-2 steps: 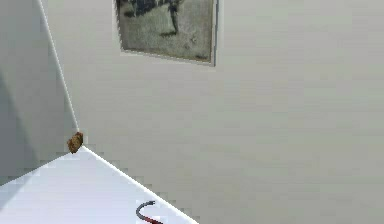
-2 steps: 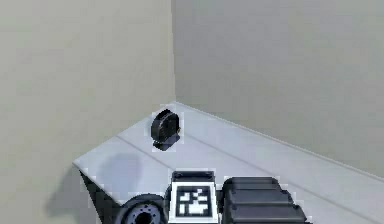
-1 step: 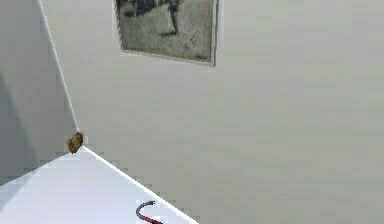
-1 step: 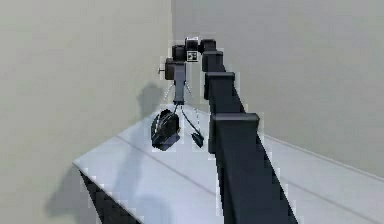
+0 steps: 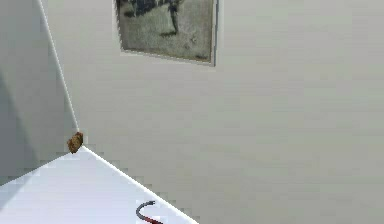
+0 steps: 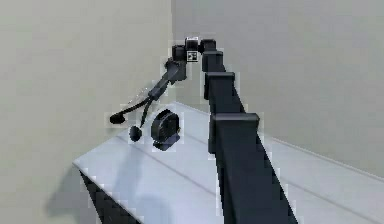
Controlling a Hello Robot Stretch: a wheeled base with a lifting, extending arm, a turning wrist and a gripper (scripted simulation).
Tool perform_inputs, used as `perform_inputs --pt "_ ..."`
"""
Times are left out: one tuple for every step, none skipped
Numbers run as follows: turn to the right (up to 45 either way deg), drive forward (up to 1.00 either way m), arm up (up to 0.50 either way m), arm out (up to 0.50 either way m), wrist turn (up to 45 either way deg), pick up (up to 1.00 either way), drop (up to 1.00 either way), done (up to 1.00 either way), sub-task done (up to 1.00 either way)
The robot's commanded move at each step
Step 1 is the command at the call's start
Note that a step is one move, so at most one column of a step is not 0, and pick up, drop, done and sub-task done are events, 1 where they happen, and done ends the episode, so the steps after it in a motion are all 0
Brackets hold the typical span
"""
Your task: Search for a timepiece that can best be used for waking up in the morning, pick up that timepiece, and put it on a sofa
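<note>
The fingers [image 6: 148, 98] slant down from the arm [image 6: 235, 130] toward the bench [image 6: 140, 178]; whether they hold anything cannot be told. The clock [image 6: 165, 130], a small round dark body, stands upright on the bench just beside the fingertips. Expect a light, rigid item with a smooth casing and a breakable face: grip across the round rim, not the face. A small brown object [image 5: 75, 142] sits at the far corner of another white surface; a framed picture [image 5: 167, 28] hangs higher up.
</note>
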Motion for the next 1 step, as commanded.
perform_inputs --pt "0.0 0.00 0.00 0.00 45.0 0.00 0.00 0.00 0.00"
